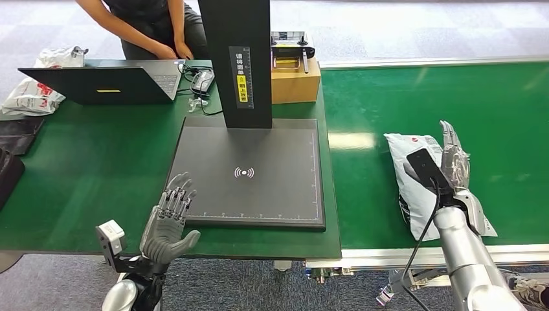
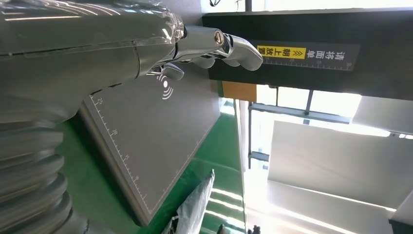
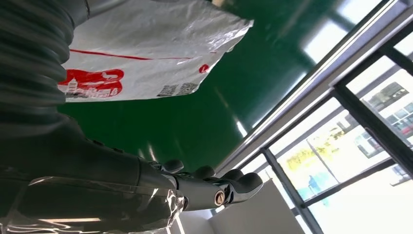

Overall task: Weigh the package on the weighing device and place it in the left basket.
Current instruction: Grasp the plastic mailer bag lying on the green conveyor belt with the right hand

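While the flat dark grey weighing device (image 1: 249,172) sits bare, the crumpled white plastic package with red print (image 1: 414,178) lies right of it on the green belt, beside the right hand (image 1: 453,159), fingers straight. The left hand (image 1: 171,220) hovers spread, holding nothing.

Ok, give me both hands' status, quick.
Left hand: open, holding nothing, at the scale plate's near corner.
Right hand: open, fingers straight, over the package, not gripping.

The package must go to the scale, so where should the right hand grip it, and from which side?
Probably the package's long right edge, where the right hand hovers open. The bag lies flat and limp on the belt, so fingers should slide under that edge and pinch, not press from above.
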Tool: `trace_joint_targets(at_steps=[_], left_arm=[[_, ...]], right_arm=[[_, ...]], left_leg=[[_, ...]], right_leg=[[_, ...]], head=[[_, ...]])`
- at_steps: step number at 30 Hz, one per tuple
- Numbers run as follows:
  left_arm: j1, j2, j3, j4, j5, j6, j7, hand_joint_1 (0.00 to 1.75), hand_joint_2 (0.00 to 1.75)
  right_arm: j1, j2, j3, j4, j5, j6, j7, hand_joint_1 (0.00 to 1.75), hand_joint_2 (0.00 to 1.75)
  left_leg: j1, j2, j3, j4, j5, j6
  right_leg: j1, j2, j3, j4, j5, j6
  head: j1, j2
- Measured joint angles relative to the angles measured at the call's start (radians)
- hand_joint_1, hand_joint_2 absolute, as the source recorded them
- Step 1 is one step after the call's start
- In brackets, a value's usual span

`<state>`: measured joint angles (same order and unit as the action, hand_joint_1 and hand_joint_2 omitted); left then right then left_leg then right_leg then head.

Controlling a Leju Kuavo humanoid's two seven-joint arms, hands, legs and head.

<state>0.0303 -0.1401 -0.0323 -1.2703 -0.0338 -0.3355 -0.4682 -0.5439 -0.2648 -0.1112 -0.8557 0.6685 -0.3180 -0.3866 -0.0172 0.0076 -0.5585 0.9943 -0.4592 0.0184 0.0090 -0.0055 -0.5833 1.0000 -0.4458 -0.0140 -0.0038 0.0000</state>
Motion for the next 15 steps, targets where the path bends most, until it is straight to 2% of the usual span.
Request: trace_joint_targets(at_steps=[5,15], left_arm=[[0.006,0.0,0.001,-0.008,0.003,0.003,0.0,0.0,1.75],[0.01,0.0,0.003,-0.013,0.003,0.004,0.0,0.0,1.75]], right_arm=[[-0.028,-0.019,-0.002,0.093,0.087,-0.098,0.046,0.0,1.75],[-0.04,-0.028,-0.002,0.157,0.094,-0.108,0.049,0.0,1.75]], left_leg=[[0.0,0.0,0.0,0.0,0.0,0.0],[0.0,0.0,0.0,0.0,0.0,0.0]], right_leg=[[0.0,0.0,0.0,0.0,0.0,0.0],[0.0,0.0,0.0,0.0,0.0,0.0]], head=[[0.0,0.0],[0.0,0.0]])
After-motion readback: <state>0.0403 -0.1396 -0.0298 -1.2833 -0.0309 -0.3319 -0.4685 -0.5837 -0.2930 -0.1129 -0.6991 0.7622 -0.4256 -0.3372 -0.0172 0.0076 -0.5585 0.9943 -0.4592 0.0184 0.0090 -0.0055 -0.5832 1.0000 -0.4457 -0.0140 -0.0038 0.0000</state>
